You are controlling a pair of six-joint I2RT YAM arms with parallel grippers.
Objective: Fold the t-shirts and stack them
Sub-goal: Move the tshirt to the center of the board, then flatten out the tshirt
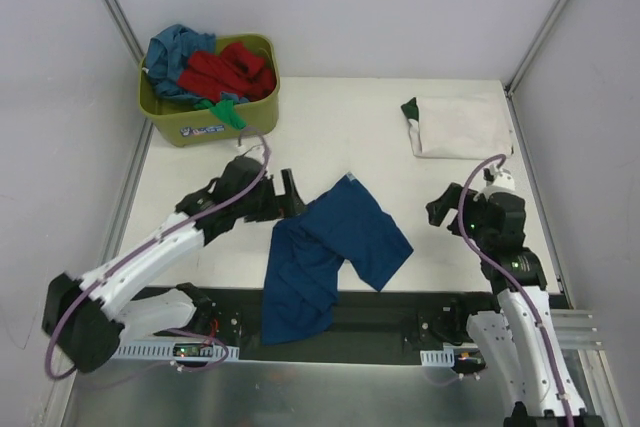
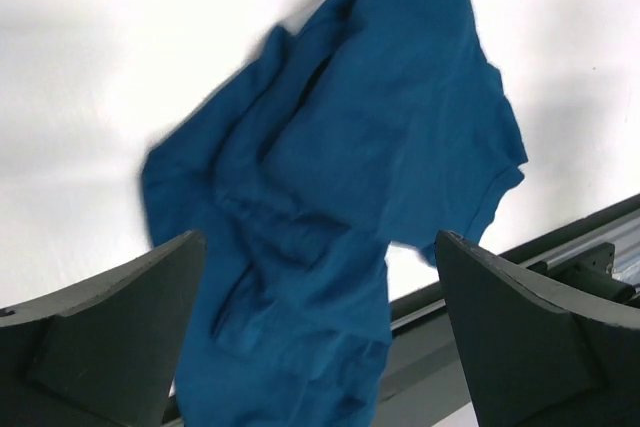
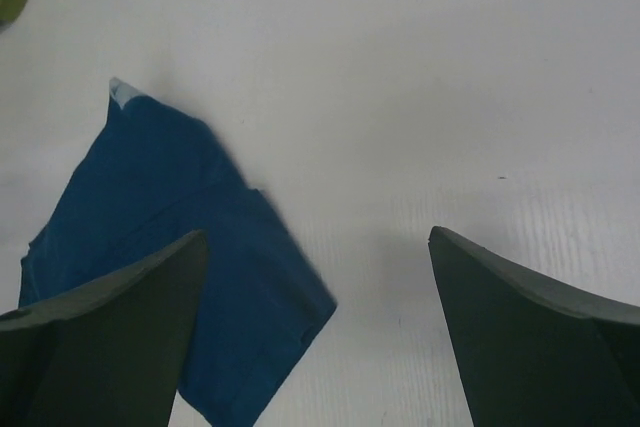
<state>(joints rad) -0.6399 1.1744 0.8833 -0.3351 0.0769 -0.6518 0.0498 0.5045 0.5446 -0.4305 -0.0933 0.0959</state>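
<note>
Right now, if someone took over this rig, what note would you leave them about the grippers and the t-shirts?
Left gripper: open, empty, above the blue t-shirt.
Right gripper: open, empty, over bare table right of it.
Blue t-shirt: crumpled mid-table, part hanging over the near edge.
Done: white t-shirt folded at far right, dark green t-shirt showing at its left corner.
To do: fold and stack the blue one, then the red t-shirt, teal t-shirt and green t-shirt in the olive tub.

Robot lab cell, white walls, aluminium framing
</note>
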